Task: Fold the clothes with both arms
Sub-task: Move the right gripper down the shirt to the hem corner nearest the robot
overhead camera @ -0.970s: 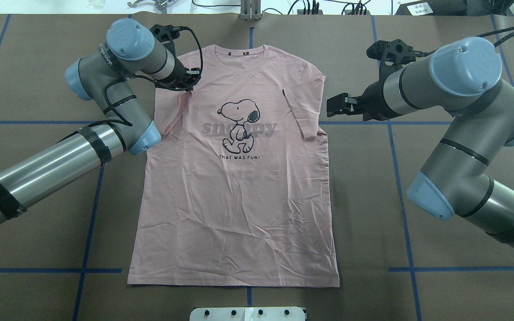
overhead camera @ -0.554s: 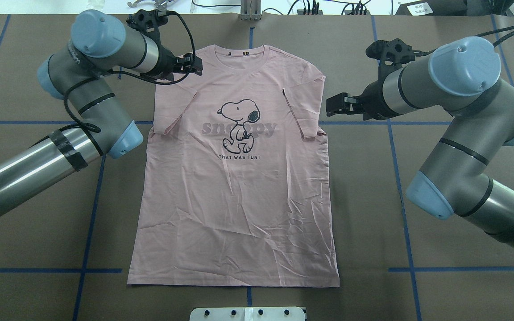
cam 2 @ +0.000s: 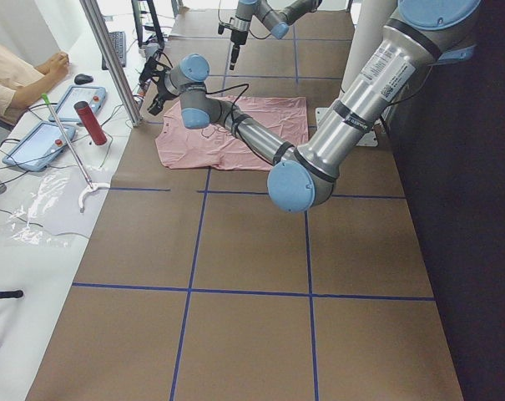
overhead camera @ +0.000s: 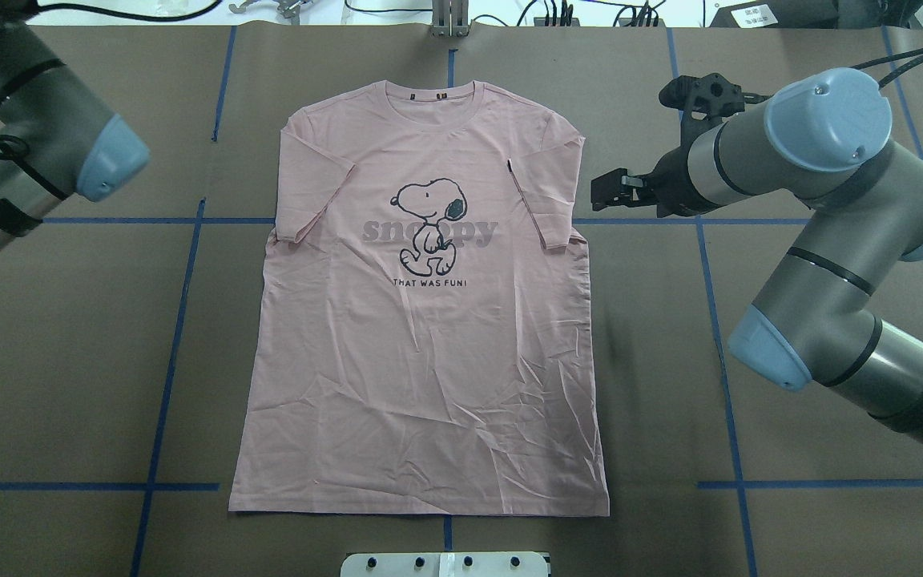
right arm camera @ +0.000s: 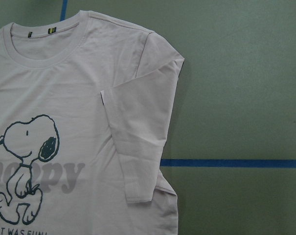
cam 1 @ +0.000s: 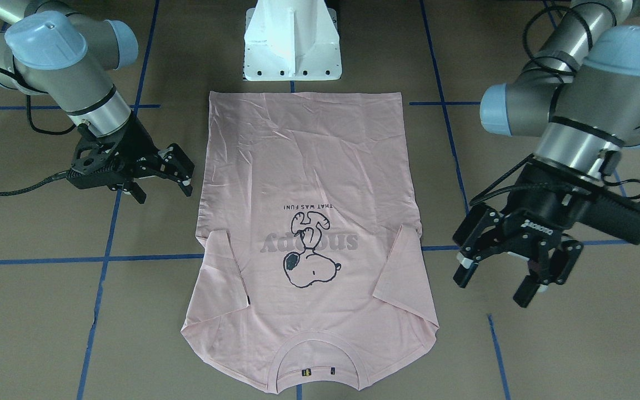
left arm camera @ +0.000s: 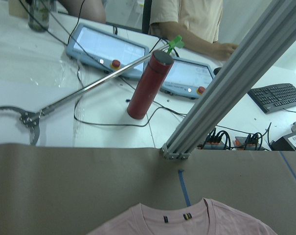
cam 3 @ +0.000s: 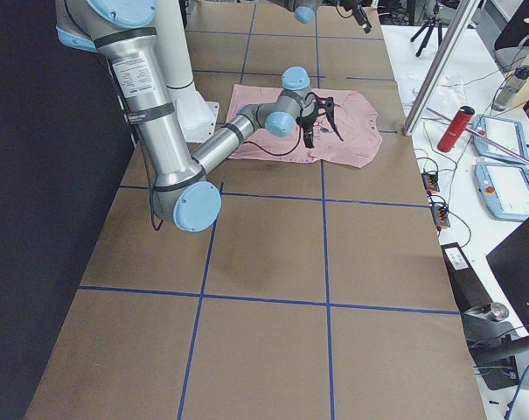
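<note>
The pale pink T-shirt (overhead camera: 421, 320) lies flat and face up on the brown table, collar away from the robot's base, both short sleeves folded in over the chest. In the front-facing view my left gripper (cam 1: 495, 282) hangs open and empty above the table, off the shirt's side at shoulder level; the overhead view shows only that arm's elbow (overhead camera: 109, 164). My right gripper (overhead camera: 596, 192) is open and empty just outside the other folded sleeve (right arm camera: 133, 137), not touching it. The left wrist view catches only the collar (left arm camera: 187, 215).
The white pedestal base (cam 1: 292, 50) stands at the shirt's hem end. Blue tape lines (overhead camera: 181, 320) cross the table. Beyond the collar end rise an aluminium post (left arm camera: 226, 88) and a white desk with a red bottle (left arm camera: 148, 85), tablets and cables; a person (cam 2: 10, 75) sits there.
The left gripper let go of the sleeve, which now lies folded on the chest, and that arm swung up and away out of the overhead view. The right arm barely moved.
</note>
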Motion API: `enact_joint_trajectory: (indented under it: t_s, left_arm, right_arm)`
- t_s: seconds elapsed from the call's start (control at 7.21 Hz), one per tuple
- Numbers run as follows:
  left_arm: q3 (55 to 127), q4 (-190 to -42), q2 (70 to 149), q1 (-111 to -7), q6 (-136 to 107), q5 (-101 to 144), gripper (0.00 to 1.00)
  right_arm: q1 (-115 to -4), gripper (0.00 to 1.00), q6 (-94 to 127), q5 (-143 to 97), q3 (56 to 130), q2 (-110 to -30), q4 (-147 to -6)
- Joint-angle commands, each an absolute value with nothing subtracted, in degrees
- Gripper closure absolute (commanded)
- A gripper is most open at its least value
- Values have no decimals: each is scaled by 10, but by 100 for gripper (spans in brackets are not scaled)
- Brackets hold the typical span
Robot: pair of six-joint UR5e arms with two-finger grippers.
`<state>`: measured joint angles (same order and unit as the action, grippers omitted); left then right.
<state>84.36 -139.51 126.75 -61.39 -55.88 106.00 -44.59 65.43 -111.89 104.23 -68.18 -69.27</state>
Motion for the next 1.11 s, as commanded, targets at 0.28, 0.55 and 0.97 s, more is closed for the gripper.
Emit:
enact_joint_trajectory:
  t_s: [0.28,0.55,0.97]
  left_arm:
    - [866,-1399,1248,-646,-539,1063,0]
    - [851,-1399,1216,-642,-540,1078,0]
    - [855,-1395,1174,-641,-540,1080,0]
  right_arm:
    - [-394,0,671,-1073,1046,-672,-692]
    - [-338,0,746,-1036,1068,-671,-691]
    - [-268,0,881,-981,1080,-672,-693]
